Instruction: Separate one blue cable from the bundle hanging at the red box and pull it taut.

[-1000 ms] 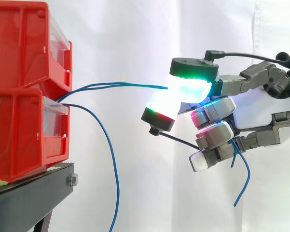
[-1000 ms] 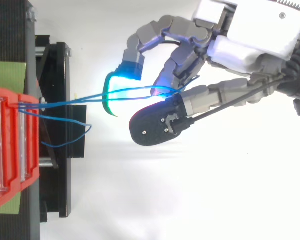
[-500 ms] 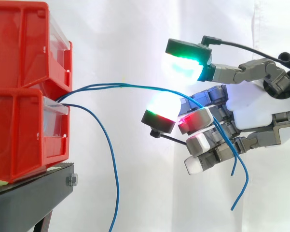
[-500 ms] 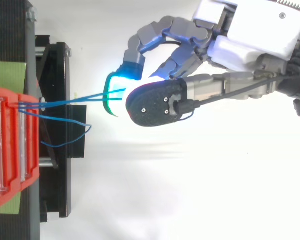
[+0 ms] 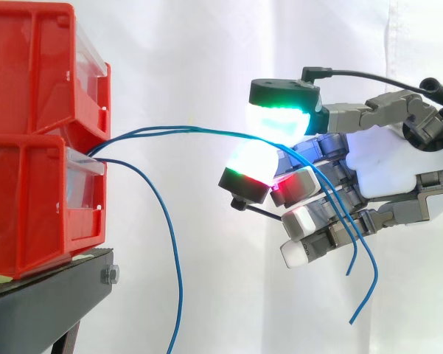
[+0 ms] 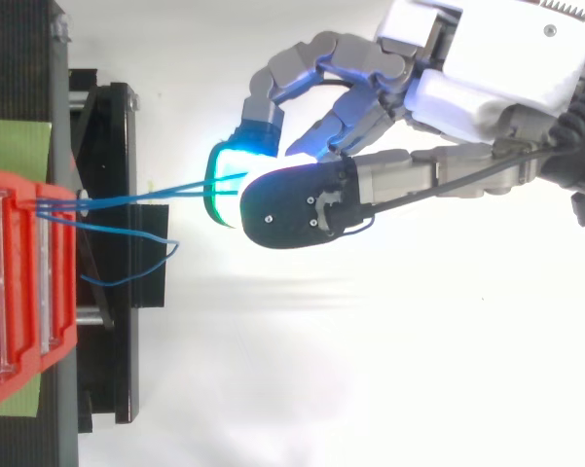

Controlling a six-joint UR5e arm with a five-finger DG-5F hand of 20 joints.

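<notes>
Currently the hand [image 5: 395, 164] is curled, two glowing pads [image 5: 278, 118] partly closed around a pair of blue cables [image 5: 178, 130] that arc slackly out from between the stacked red boxes [image 5: 29, 199]. Their free ends dangle below the fingers. A third blue cable [image 5: 176, 280] hangs loose beside the black stand [image 5: 44, 310].

Side view: red bins [image 5: 29, 184] cut by the left edge, black stand [image 5: 44, 310] by the bottom edge. One blue cable [image 5: 178, 280] drops past the lower edge, end unseen. Two upper cables [image 5: 169, 130] vanish into the glow of the hand [image 5: 398, 166]; contact there unreadable. Cable roots between the bins sit in shadow, too small to tell apart.
</notes>
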